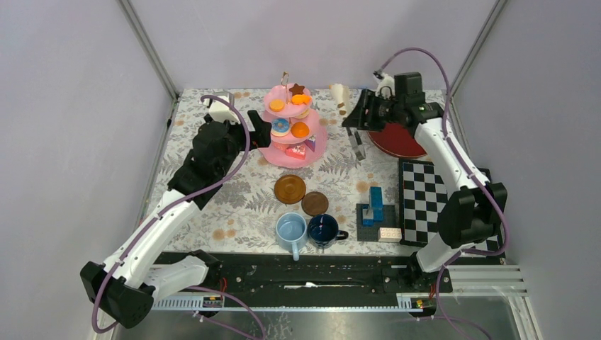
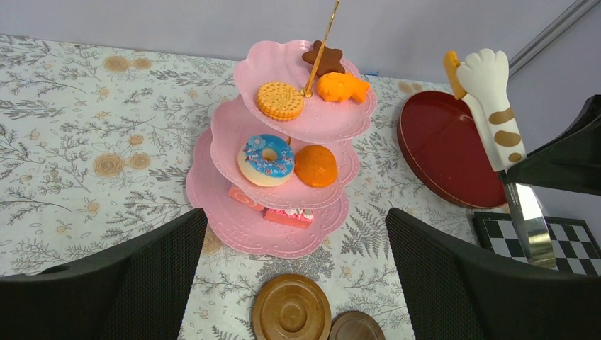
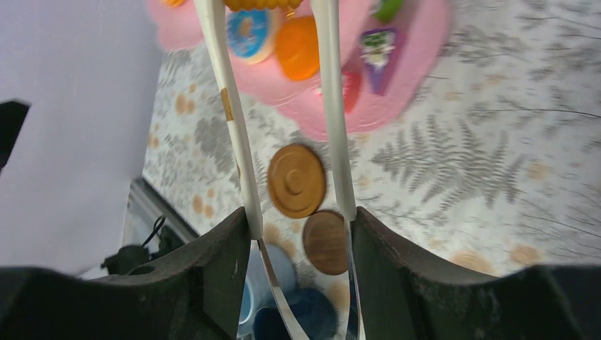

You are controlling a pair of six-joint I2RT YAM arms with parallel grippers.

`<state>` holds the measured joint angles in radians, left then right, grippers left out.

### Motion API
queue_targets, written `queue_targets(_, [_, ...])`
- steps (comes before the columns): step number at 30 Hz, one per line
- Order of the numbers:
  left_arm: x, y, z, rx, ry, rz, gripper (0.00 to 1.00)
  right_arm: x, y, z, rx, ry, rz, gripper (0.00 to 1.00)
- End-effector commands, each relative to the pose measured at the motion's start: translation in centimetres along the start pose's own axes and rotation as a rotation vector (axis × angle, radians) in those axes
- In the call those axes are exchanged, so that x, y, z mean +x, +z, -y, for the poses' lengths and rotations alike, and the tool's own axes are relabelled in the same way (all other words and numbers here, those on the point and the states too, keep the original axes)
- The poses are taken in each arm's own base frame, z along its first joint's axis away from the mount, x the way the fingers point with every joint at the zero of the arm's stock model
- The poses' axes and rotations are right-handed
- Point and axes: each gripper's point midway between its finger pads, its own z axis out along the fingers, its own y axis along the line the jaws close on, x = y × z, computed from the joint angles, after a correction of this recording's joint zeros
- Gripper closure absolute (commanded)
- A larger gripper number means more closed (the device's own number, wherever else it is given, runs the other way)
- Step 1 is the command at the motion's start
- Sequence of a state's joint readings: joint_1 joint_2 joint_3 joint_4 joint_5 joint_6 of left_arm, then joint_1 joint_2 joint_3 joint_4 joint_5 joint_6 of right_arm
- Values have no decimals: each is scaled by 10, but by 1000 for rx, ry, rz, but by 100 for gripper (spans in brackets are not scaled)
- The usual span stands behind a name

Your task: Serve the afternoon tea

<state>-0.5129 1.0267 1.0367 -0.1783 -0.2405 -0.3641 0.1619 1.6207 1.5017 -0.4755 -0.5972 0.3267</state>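
Stand (image 2: 212, 205) at counter (image 1: 212, 184) 12 o'clock, donut (image 2: 266, 159) mid tier; larger saucer (image 1: 290, 188) at its 6. R end effector (image 1: 358, 119) clamped on tongs (image 2: 489, 92) at stand's 3; L end effector (image 2: 295, 218) spread wide, empty. Likely best: bring tongs in level, pinch donut softly, stay clear of gold handle (image 2: 322, 42).

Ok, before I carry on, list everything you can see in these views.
Stand: one, pink, three-tier, far centre.
Pastries: at least seven, mixed colours, on the stand.
Saucers: two, brown, in front of the stand.
Light-blue mug: one, near centre.
Dark-blue mug: one, beside it.
Block stack: one, blue, right of the mugs.
Chequered board: one, black-and-white, right side.
Plate: one, dark red, far right.
Tongs: one, white paw-shaped tips, held beside the stand.
Left pincer: open, by the stand.
Right pincer: shut on the tongs.
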Motion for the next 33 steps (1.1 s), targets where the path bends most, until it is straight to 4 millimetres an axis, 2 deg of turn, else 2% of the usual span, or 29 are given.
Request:
queue_targets(1, [-19,-5,2,8,-19,67,1,-7,-15,-61,-111,-85,4,88])
queue_targets(8, [-20,-6,2,9,-21,71,1,2,2,-102,-177,-120,-58,87])
queue_targets(16, [-21,-7,1,5,-15,76,1,11,38,-121,-142,-176,-113,87])
queue_targets(26, [-22,-8,2,9,-16,77,1,20,62,-107,22,-259,-179,84])
queue_targets(33, [-21,-7,2,8,-15,73,1,31,73,-104,46,-279,-217,79])
